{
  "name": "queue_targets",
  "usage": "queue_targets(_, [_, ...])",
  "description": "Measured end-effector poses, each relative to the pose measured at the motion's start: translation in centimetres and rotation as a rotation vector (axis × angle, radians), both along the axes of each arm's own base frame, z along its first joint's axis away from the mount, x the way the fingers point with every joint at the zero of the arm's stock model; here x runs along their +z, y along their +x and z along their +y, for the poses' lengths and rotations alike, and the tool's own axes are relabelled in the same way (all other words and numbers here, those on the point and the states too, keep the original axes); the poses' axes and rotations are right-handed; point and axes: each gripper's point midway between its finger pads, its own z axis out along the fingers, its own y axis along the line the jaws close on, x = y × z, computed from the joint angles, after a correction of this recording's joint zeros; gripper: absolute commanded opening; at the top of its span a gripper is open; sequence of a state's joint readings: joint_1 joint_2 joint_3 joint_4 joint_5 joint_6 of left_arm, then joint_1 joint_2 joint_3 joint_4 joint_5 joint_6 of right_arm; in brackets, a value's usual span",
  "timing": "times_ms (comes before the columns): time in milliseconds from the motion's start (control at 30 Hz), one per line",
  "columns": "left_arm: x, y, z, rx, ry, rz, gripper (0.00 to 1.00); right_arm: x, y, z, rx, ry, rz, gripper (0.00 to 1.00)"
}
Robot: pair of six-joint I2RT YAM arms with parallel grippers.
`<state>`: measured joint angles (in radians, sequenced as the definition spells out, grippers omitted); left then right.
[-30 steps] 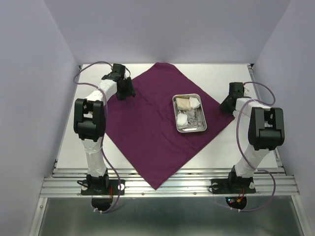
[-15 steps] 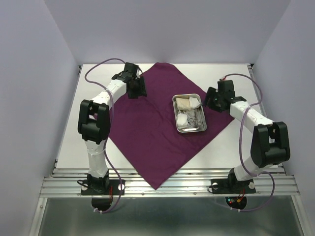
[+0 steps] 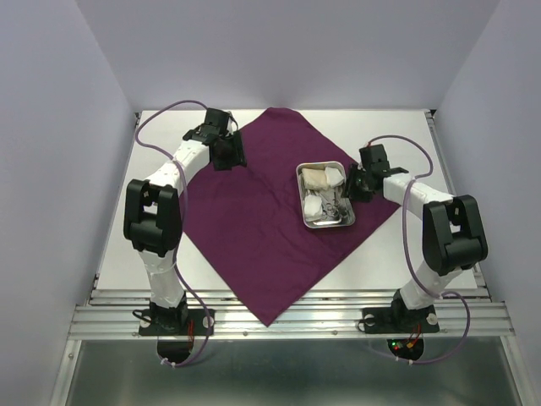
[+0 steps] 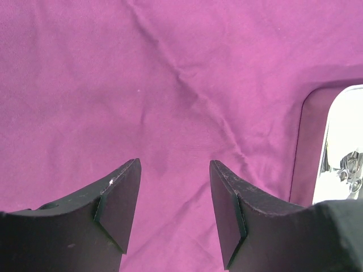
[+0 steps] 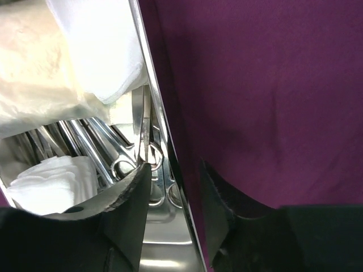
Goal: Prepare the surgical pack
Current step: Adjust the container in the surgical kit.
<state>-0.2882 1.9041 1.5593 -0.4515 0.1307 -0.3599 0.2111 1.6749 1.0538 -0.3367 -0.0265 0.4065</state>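
The deep-purple cloth (image 3: 254, 228) lies spread as a diamond on the table. The steel tray (image 3: 297, 194) sits on its right part, holding white gauze wads (image 3: 314, 205) and silver scissor-like instruments (image 3: 338, 203). My left gripper (image 3: 232, 156) hovers open and empty over the cloth's upper left; in the left wrist view it (image 4: 174, 192) faces bare cloth (image 4: 170, 85), with the tray (image 4: 340, 164) at the right edge. My right gripper (image 3: 353, 182) is at the tray's right rim. In the right wrist view it (image 5: 176, 192) straddles the tray wall (image 5: 150, 85), jaws apart, beside instruments (image 5: 108, 147) and gauze (image 5: 51, 181).
The white table (image 3: 152, 245) shows bare around the cloth. Lavender walls enclose the back and both sides. A metal rail (image 3: 287, 317) runs along the near edge by the arm bases.
My right gripper moved left from the cloth's right corner to the tray's right rim. My left gripper moved right onto the cloth's upper left, then eased back slightly.
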Motion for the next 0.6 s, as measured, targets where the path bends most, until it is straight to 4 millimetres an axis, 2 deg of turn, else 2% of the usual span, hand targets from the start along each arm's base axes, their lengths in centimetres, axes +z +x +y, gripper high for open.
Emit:
queue_targets(67, [0.1, 0.0, 0.0, -0.001, 0.0, -0.002, 0.63, -0.5, -0.1, 0.0, 0.002, -0.005, 0.013, 0.37])
queue_targets(167, [-0.2, -0.1, 0.0, -0.001, 0.001, 0.003, 0.63, -1.5, -0.3, 0.0, 0.007, -0.014, 0.038, 0.24])
queue_targets(233, [-0.3, -0.2, 0.1, -0.001, 0.002, 0.006, 0.63, -1.9, -0.4, 0.1, 0.011, -0.018, 0.047, 0.13])
queue_targets(267, [-0.4, -0.2, 0.1, -0.001, 0.002, 0.007, 0.63, -1.9, -0.4, 0.2, 0.021, -0.023, 0.047, 0.03])
queue_targets(300, [-0.3, -0.2, 0.1, -0.001, 0.002, 0.006, 0.63, -1.9, -0.5, 0.2, 0.027, -0.024, 0.049, 0.01])
queue_targets(600, [-0.3, -0.2, 0.1, -0.003, 0.004, 0.004, 0.63, -1.6, -0.4, 1.0, 0.031, -0.013, 0.044, 0.01])
